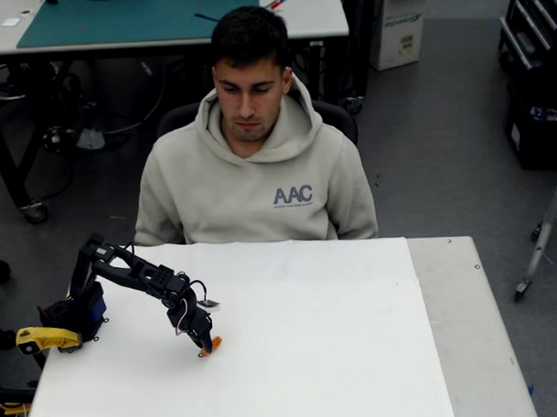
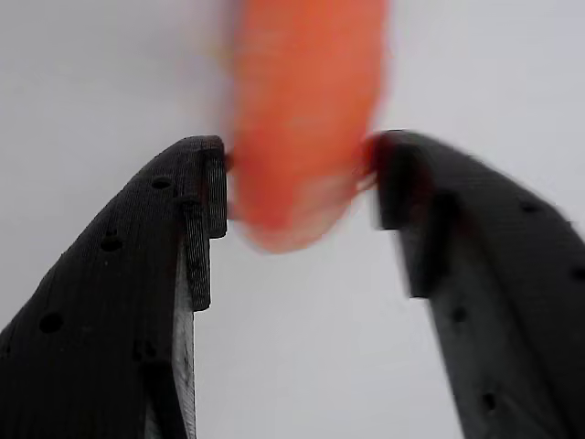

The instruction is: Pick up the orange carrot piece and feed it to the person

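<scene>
In the wrist view, the gripper's (image 2: 297, 187) two black fingers (image 2: 137, 274) pinched one orange carrot piece (image 2: 302, 119) at their tips, over the white table (image 1: 338, 353). Beyond the table's far edge sat one person (image 1: 254, 173), head lowered.

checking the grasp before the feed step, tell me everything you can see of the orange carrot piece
The orange carrot piece is a small, bright orange stub with a rounded lower end, blurred in the wrist view. It sits between the two black fingertips of the pincer, which press on both its sides, and it runs past the top of that picture. In the overhead view it shows as a tiny orange tip at the pincer's end, low over the white table, in front of the person.
</scene>
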Available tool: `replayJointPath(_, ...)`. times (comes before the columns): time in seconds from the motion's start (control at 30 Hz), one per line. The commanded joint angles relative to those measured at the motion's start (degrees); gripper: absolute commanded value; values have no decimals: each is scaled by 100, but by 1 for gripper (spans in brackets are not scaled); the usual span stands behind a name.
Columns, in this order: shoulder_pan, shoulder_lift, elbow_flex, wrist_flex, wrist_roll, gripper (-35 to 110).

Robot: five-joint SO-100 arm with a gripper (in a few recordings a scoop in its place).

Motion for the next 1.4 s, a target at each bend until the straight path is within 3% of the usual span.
replayJointPath(0.0, 53, -70, -220, 88, -141, -2)
replayJointPath(0.43, 105, -264, -229, 18, -158, 7)
replayJointPath(0.8, 114, -281, -229, 18, -149, -3)
replayJointPath(1.03, 114, -281, -229, 9, -185, 9)
replayJointPath(1.37, 114, -281, -220, 88, -1046, 19)
